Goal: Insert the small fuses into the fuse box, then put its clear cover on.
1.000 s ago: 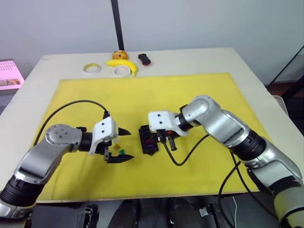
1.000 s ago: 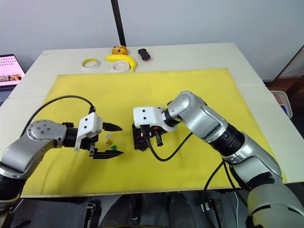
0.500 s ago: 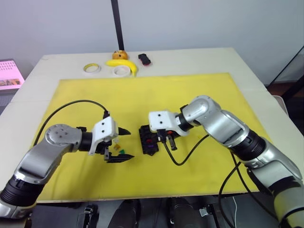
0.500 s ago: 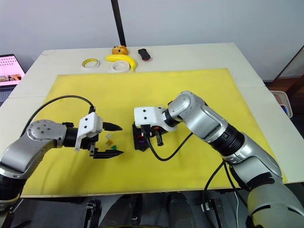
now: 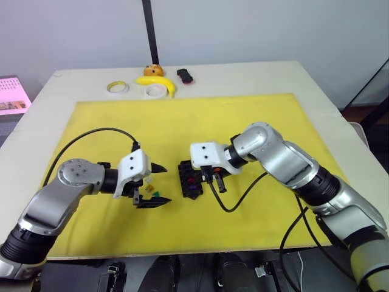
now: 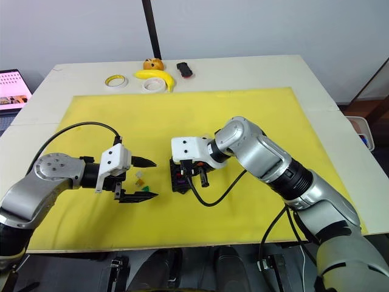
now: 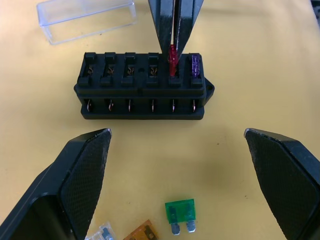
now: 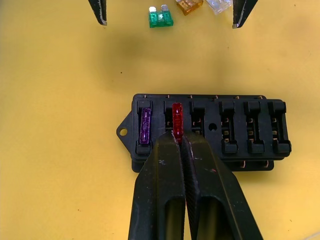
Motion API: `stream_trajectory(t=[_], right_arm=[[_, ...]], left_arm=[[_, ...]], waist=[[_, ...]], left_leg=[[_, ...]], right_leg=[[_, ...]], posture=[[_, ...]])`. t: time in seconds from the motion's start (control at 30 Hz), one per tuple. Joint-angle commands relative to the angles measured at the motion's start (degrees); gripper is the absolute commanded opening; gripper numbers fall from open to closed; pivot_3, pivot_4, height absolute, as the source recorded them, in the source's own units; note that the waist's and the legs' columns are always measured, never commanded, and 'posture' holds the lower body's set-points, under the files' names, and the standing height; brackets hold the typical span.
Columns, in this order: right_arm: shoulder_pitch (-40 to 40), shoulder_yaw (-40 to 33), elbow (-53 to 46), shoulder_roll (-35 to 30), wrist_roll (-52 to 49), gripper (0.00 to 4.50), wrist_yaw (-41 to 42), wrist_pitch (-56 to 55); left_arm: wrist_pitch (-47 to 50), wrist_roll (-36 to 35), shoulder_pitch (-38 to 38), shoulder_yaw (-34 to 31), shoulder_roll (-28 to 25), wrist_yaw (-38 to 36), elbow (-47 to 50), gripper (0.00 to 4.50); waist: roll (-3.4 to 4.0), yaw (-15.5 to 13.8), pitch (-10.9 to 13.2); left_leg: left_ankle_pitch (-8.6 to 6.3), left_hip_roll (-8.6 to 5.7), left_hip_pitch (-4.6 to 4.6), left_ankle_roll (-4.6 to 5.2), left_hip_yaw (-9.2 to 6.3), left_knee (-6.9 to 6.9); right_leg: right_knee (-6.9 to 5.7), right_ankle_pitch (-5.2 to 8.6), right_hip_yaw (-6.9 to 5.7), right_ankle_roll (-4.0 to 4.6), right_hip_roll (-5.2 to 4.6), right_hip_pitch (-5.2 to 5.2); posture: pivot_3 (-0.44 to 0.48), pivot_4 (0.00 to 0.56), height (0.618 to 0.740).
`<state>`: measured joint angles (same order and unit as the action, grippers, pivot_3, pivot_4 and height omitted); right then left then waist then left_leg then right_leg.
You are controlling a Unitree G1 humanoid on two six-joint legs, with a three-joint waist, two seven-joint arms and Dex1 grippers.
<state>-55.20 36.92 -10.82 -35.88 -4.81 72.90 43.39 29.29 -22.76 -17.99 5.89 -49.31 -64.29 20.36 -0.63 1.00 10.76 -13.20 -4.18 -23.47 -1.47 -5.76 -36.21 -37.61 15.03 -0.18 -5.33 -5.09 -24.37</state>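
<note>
The right gripper has its jaws pinched on the red fuse, which stands in the second slot of the fuse box, beside the purple fuse already seated at the end. To finish this step well, I would press straight down along the slot until the red top sits level with the purple one (no sideways lean, or the blades may bind), then release.

The left gripper hovers just short of the box, jaws wide apart and holding nothing. Between them on the yellow mat lie the green fuse, an amber fuse and a clear-grey fuse.

The box is black with two rows of contacts, four slots still unfilled. The clear cover rests just beyond it, with tape rolls far back on the counter.
</note>
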Motion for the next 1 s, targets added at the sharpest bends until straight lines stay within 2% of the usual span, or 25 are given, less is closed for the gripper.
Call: stream_trajectory(t=[0.03, 1.0], right_arm=[[-1.47, -1.87, -1.68, 0.71, -0.3, 0.0, 0.1, -0.29], [0.06, -0.93, -2.07, 0.63, 0.73, 0.0, -0.86, 0.03]], left_arm=[[-1.36, 0.49, -0.72, -0.11, 0.03, -0.15, 0.68, 4.48], [0.0, 0.85, -1.62, 0.22, 0.47, 0.21, 1.31, 4.48]], waist=[[0.0, 0.02, 0.0], [0.0, 0.06, 0.0]], left_leg=[[0.0, 0.0, 0.0, 0.0, 0.0, 0.0], [0.0, 0.0, 0.0, 0.0, 0.0, -0.01]], right_leg=[[0.0, 0.0, 0.0, 0.0, 0.0, 0.0], [-0.03, 0.0, 0.0, 0.0, 0.01, 0.0]], posture=[[0.0, 0.15, 0.74], [0.0, 0.15, 0.74]])
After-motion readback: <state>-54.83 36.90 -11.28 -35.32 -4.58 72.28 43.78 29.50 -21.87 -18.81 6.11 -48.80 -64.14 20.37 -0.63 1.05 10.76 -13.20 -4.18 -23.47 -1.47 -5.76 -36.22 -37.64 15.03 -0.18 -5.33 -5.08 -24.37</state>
